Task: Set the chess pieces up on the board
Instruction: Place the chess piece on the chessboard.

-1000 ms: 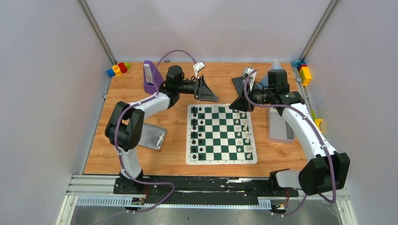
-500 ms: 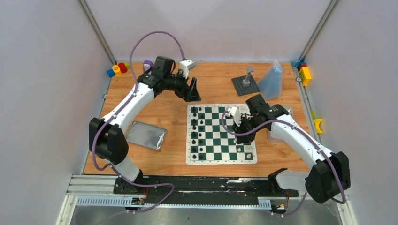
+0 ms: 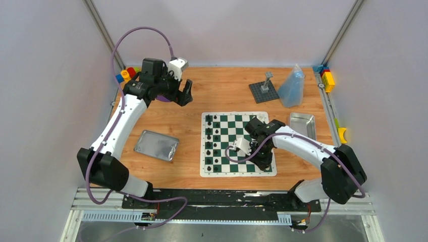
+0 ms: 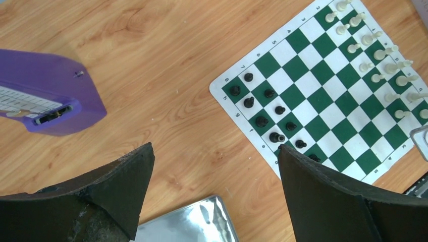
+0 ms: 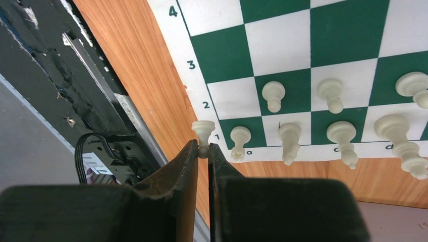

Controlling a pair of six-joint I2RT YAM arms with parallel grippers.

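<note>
One board, flat at the middle of the table, with two arms above. Right gripper pinched tight on one white pawn, gripped by the head, base clear below the fingertips. Held at the board's near right corner, over the white border just beside the corner square. Cannot tell whether its foot touches the mat.

Seven more white pieces standing close by in the right wrist view: four along the edge row, three in the row behind, each on its own square.

Left gripper spread wide, nothing between the fingers, up over bare wood toward the table's far left, well apart from the board. Ten black pieces countable in the left wrist view, in two rows along the board's left side, with the rows then cut off by a finger.

Elsewhere:
- one metal tray left of the board
- a second metal tray right of it
- one purple case
- one dark studded plate
- one clear bag
</note>
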